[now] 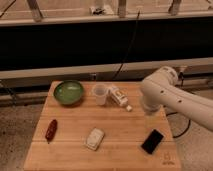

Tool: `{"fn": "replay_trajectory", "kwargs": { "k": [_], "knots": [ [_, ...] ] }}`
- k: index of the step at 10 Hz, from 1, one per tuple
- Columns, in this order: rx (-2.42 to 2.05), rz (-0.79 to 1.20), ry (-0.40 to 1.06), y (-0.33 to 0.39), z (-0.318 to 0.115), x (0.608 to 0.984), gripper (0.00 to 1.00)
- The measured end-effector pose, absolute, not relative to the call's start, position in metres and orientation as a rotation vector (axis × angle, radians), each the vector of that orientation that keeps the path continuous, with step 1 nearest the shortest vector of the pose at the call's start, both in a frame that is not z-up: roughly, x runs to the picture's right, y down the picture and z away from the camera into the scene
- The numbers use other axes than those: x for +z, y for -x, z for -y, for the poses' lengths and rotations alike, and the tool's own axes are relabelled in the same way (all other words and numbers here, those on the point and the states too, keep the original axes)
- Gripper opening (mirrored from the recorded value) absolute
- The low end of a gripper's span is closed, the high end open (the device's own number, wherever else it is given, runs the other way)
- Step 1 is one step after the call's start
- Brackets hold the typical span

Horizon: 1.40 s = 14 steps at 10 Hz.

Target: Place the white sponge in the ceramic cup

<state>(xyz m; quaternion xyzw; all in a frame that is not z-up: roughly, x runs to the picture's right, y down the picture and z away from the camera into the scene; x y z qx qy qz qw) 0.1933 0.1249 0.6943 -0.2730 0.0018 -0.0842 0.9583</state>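
Observation:
The white sponge [94,138] lies flat on the wooden table [125,127], near the front and a little left of centre. The ceramic cup [100,93] stands upright at the back middle, well behind the sponge. My white arm reaches in from the right and bends down over the table's right side. Its gripper [149,110] hangs at the lower end of the arm, right of the cup and far from the sponge. It holds nothing and stands open.
A green bowl [68,92] sits at the back left. A white bottle [118,96] lies on its side right beside the cup. A black phone [152,141] lies front right, and a red object [51,129] front left.

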Motion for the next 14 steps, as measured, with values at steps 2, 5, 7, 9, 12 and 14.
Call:
{"fn": "replay_trajectory", "kwargs": {
  "k": [2, 5, 7, 9, 12, 14],
  "knots": [
    [-0.228, 0.007, 0.552, -0.189, -0.128, 0.696, 0.8],
    [-0.309, 0.027, 0.555, -0.162, -0.136, 0.698, 0.8],
    [-0.374, 0.04, 0.557, -0.147, -0.142, 0.7, 0.8],
    [-0.423, 0.058, 0.558, -0.135, -0.144, 0.702, 0.8],
    [-0.494, 0.082, 0.566, -0.118, -0.148, 0.704, 0.8],
    [-0.551, 0.103, 0.574, -0.108, -0.153, 0.705, 0.8]
  ]
}}
